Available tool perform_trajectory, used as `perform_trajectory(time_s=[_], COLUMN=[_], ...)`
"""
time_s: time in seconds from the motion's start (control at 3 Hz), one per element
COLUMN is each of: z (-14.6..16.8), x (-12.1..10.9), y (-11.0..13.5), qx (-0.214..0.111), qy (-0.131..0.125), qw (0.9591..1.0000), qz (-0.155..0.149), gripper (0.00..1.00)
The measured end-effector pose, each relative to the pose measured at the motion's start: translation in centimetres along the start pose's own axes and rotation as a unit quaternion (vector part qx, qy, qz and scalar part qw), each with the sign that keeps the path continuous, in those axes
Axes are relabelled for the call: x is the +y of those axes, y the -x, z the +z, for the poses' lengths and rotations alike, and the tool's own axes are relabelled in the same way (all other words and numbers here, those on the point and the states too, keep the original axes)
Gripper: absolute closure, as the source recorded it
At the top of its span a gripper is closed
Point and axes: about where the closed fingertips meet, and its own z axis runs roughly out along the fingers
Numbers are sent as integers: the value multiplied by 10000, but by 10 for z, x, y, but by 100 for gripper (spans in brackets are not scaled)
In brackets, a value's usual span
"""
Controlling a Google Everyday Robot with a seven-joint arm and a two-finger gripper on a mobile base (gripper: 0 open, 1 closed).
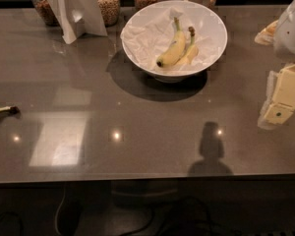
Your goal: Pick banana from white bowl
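Glossy white bowl [212, 26], crumpled paper lining [142, 36] — polished grey table [137, 146] — matt plastic jaws at the right edge.

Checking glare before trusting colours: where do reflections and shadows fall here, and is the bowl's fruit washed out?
Camera view: small light glints and a pale rectangular reflection sit on the table toward the front; the white bowl throws a dark shadow beneath it and picture-left; the banana inside is evenly lit, not washed out; the gripper hangs at the picture's right edge, clear of glare.
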Motion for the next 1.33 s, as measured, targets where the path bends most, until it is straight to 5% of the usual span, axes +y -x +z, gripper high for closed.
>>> perform_trajectory(time_s=[0.33,0.67,1.0,1.33], z=[0,2,15,35], x=[-1,-27,-77,-131], y=[1,19,51,82], qx=[-8,-160,-433,-718], qy=[-19,-240,-620,-913], qw=[10000,9993,9945,9845], qz=[-7,-257,-732,-1311], gripper=[0,0,0,0])
